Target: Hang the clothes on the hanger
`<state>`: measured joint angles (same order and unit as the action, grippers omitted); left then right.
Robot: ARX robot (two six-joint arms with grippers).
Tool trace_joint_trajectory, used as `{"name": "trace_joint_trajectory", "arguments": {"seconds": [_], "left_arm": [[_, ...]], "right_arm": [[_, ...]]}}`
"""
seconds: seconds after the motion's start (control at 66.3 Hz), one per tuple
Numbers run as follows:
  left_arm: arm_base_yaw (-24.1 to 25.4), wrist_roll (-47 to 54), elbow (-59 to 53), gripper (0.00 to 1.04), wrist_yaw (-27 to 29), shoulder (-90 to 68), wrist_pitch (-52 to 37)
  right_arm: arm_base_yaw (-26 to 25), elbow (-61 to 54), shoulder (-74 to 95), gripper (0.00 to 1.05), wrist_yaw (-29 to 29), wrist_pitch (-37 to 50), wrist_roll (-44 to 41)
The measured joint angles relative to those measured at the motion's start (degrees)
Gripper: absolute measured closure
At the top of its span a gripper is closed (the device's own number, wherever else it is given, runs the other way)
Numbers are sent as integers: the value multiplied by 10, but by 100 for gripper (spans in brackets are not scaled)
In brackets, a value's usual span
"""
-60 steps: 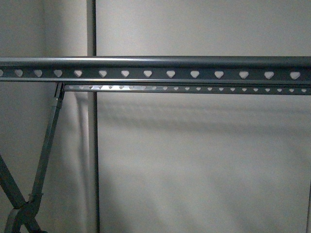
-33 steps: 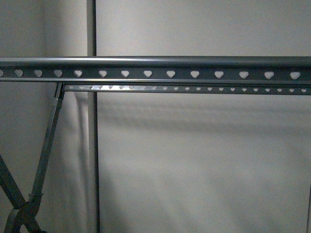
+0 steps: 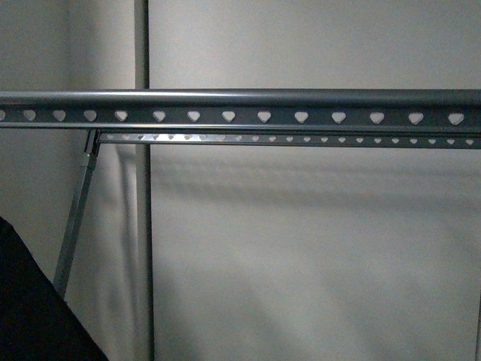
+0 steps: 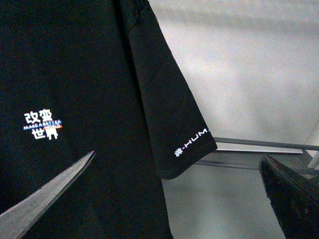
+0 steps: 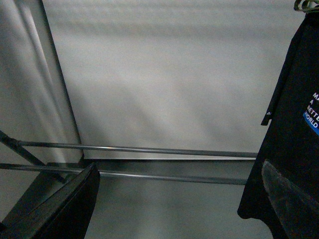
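- The rack (image 3: 240,98) runs across the front view, its long grey rail pierced by a row of heart-shaped holes.
- A second, thinner rail (image 3: 301,138) with smaller holes lies just behind and below it.
- One slanted leg (image 3: 75,218) drops from the rail's left part toward the bottom corner.
- The black T-shirt (image 3: 30,301) fills the lower left corner of the front view, well below the rail and not on it; it covers the foot of the leg.
- A pale wall (image 3: 316,248) stands behind, crossed by a dark upright strip (image 3: 141,45).
- In the left wrist view the shirt hangs close to the camera, with a short sleeve (image 4: 174,109) hanging down that carries small white lettering near its hem.
- A small chest print (image 4: 42,125) shows white Chinese characters with a blue and red stripe between them.
- The left gripper (image 4: 177,156) has its jaws spread wide; one grey finger (image 4: 45,199) lies in front of the shirt's body, and the other sits off to the side, clear of the cloth. Nothing is clamped between them.
- The right gripper (image 5: 179,164) also has its jaws wide apart, with nothing in them and only wall and two low bars (image 5: 149,148) of the rack showing between.
- In the right wrist view the shirt hangs at the frame's edge with part of a blue-and-white print (image 5: 313,112) showing.
- A thin hook (image 5: 301,5) shows just above the shirt; what carries it cannot be told.
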<state>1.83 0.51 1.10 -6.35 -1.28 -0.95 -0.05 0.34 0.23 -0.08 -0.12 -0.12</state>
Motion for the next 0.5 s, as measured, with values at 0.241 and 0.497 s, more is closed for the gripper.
{"name": "trace_joint_trajectory", "arguments": {"seconds": [0.241, 0.497], "left_arm": [[-66, -13, 95, 7, 65, -219, -143], [-46, -218, 356, 7, 303, -551, -179]], "right_arm": [[0, 0, 0, 7, 0, 0, 0], [0, 0, 0, 7, 0, 0, 0]]}}
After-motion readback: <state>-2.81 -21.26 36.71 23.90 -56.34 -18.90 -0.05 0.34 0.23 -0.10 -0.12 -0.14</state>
